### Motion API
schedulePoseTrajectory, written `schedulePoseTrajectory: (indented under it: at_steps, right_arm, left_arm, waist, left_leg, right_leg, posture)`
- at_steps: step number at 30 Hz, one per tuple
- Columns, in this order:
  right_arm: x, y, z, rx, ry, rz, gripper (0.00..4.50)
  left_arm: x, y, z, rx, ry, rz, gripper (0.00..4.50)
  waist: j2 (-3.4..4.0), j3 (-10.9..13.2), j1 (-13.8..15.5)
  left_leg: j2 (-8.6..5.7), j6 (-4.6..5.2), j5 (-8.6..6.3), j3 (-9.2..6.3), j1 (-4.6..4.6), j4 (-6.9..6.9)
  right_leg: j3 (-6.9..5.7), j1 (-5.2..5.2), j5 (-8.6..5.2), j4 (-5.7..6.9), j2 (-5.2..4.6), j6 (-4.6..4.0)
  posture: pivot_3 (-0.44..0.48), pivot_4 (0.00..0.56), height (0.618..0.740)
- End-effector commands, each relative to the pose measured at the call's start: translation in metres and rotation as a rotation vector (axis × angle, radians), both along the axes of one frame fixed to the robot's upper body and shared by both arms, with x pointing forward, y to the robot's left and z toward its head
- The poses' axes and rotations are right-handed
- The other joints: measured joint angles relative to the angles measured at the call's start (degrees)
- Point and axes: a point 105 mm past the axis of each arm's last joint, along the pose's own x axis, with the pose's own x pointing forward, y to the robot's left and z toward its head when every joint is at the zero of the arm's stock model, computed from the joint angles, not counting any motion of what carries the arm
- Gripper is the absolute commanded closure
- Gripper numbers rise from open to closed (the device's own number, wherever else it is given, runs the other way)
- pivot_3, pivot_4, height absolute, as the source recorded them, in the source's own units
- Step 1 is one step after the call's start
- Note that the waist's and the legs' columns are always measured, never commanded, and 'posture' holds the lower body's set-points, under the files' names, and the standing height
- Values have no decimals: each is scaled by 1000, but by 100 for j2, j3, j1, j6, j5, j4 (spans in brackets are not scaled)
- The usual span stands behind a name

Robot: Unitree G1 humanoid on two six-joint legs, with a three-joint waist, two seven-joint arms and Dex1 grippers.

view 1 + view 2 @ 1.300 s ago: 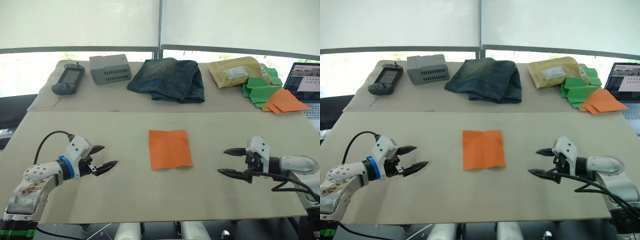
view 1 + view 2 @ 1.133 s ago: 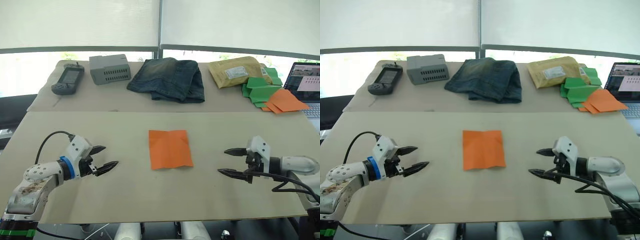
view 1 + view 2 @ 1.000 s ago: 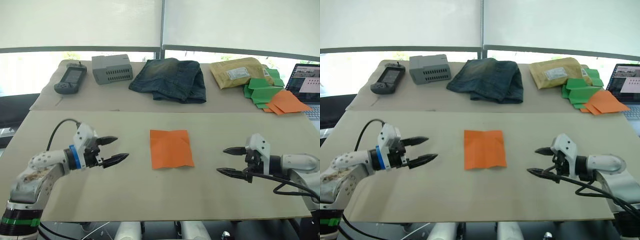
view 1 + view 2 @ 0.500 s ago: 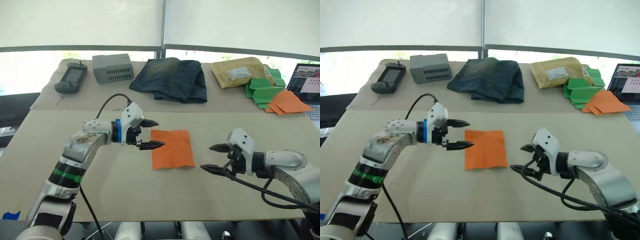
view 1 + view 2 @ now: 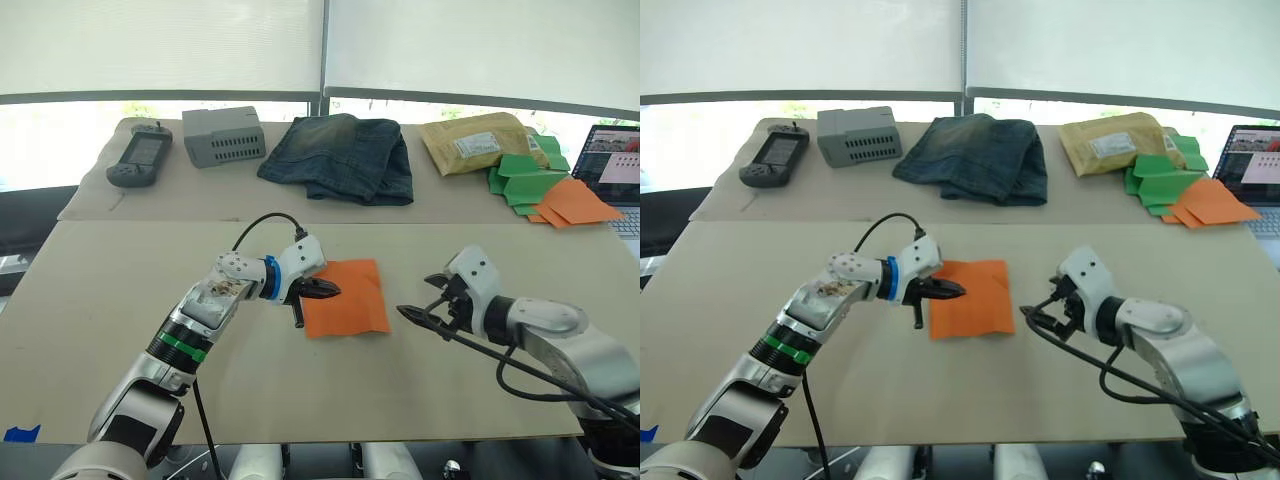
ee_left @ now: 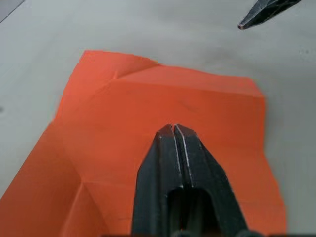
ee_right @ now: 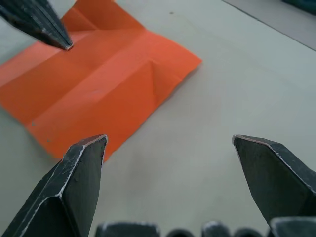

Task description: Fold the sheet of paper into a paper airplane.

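Now left hand (image 5: 322,291) closed over sheet of paper (image 5: 350,300), right hand (image 5: 422,301) spread beside its edge

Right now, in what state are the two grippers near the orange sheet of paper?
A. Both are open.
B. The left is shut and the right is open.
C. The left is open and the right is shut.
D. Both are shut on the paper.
B. The left gripper has its fingers pressed together over the sheet of paper, while the right gripper shows its fingers spread wide apart beside the sheet.
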Motion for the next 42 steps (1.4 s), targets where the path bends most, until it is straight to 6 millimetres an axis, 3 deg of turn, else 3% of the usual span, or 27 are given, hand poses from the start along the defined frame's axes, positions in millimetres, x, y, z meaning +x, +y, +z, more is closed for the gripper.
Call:
schedulePoseTrajectory:
  at_steps: [1,6,10,18,20,25,29,42]
  right_arm:
    - [23,-3,9,-58,-106,-51,0]
    - [48,1,13,-118,-175,-22,0]
    - [60,5,11,-138,-181,27,1126]
    - [71,22,-4,-145,-132,159,3978]
    - [71,24,-10,-175,-124,201,4459]
    - [72,29,-19,-185,-98,286,4459]
    - [71,34,-20,-87,-55,331,4459]
    - [49,69,12,227,-12,548,4459]
  left_arm:
    - [-3,0,-12,35,44,40,4458]
    - [-5,5,-22,72,95,81,4458]
    - [-8,9,-25,72,106,109,4500]
    - [-13,12,-30,65,117,142,4500]
    - [-15,12,-30,64,121,138,4500]
    - [-18,11,-30,62,125,123,4500]
    - [-17,10,-29,52,121,140,4500]
    - [-18,12,-33,54,146,156,4500]
  waist:
    - [0,0,-21]
    - [1,-1,-17]
    - [2,-1,-19]
    - [3,-2,-46]
    - [3,-2,-50]
    - [3,-2,-53]
    - [4,-2,-60]
    - [5,-3,-61]
  left_leg:
    - [0,0,0,-5,1,0]
    - [-2,2,2,0,2,3]
    - [-2,2,2,-2,2,3]
    - [0,2,2,-4,10,3]
    - [0,2,2,-5,12,3]
    - [-1,2,2,-5,12,3]
    - [1,2,2,-9,16,3]
    - [2,2,2,-32,35,3]
  right_leg:
    - [0,0,0,2,0,0]
    - [-1,2,1,4,0,0]
    - [-1,3,16,3,-1,-26]
    - [-1,6,20,8,0,-31]
    - [-1,7,20,9,1,-31]
    - [0,8,20,9,-1,-31]
    - [1,10,22,10,0,-34]
    - [0,28,23,15,0,-35]
  posture:
    - [0,150,722]
    - [0,150,722]
    - [0,150,722]
    - [0,150,722]
    - [0,150,722]
    - [0,150,722]
    - [0,150,722]
    - [0,150,722]
